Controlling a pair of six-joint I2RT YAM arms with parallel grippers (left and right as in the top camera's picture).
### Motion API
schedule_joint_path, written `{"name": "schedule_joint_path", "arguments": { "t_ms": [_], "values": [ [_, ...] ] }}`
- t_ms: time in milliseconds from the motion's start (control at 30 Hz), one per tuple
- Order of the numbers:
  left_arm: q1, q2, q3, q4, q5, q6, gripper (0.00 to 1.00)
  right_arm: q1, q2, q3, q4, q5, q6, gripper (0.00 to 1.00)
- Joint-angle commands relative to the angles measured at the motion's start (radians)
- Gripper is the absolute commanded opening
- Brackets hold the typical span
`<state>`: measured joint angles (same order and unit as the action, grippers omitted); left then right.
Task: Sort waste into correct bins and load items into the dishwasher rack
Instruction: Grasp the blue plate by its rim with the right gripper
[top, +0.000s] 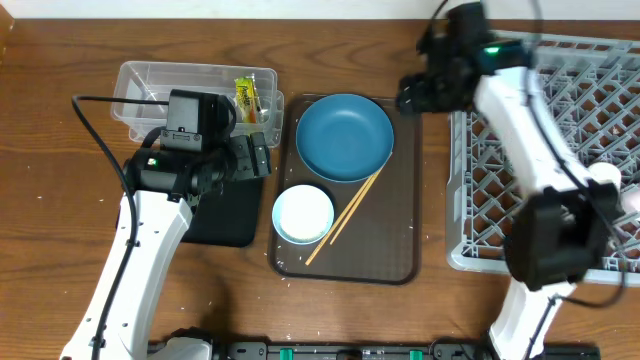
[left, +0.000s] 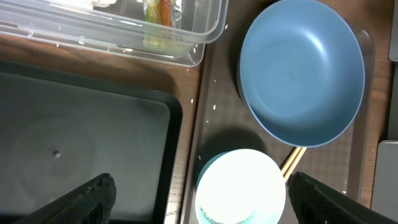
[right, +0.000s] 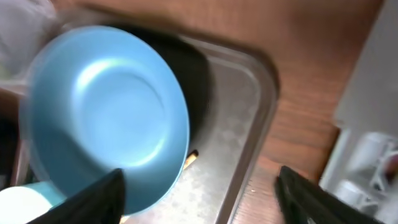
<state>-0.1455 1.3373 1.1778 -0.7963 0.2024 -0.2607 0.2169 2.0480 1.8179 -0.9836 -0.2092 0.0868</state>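
A brown wooden surface (top: 60, 60) carries a clear tub (top: 190, 70), a black tray (top: 225, 215) just beside it, a brown serving tray (top: 390, 220) and a grey rack (top: 480, 190) at right

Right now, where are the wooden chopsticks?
In the overhead view, the chopsticks lie diagonally on the brown tray near the middle of the table. They are just below the blue plate and along the right side of the pale bowl.

Brown wood-grain table (top: 50, 250) under soft, even light.

Blue plate (top: 344, 137) — brown tray (top: 392, 232)
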Motion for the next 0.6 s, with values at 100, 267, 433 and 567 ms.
{"name": "schedule_joint_path", "arguments": {
  "t_ms": [100,267,433,567],
  "values": [
    [0.004,0.004,0.006,-0.004,-0.013,0.014,0.91,0.068,0.146,-0.007,0.017,0.093,0.078,0.68],
    [0.004,0.004,0.006,-0.004,-0.013,0.014,0.91,0.089,0.200,-0.007,0.050,0.098,0.094,0.38],
    [0.004,0.004,0.006,-0.004,-0.013,0.014,0.91,0.075,0.175,0.024,0.095,0.101,0.095,0.03],
    [0.004,0.004,0.006,-0.004,-0.013,0.014,0.91,0.034,0.121,0.098,0.073,0.109,0.068,0.01]
  ]
}}
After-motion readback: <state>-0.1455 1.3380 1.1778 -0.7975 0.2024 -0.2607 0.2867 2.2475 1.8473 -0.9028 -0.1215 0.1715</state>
